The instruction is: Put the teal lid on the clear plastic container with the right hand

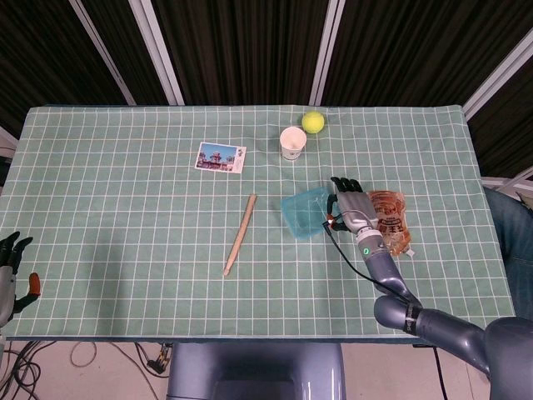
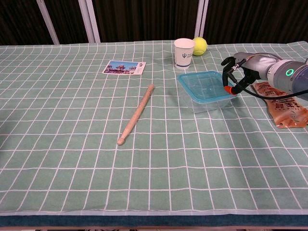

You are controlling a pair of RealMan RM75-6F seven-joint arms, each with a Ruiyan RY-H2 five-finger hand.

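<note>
One teal lid (image 2: 206, 85) flat atop clear container (image 2: 208, 102), right hand (image 2: 239, 73) touching its edge

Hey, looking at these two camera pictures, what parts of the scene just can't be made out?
- Whether the teal lid is fully seated on the clear plastic container: not clear in either view.
- Right hand: its contact with the lid is hidden under the fingers.
- Left hand: cut off by the head view's left edge; absent from the chest view.
- Orange snack packet: its print is too small to read.
</note>
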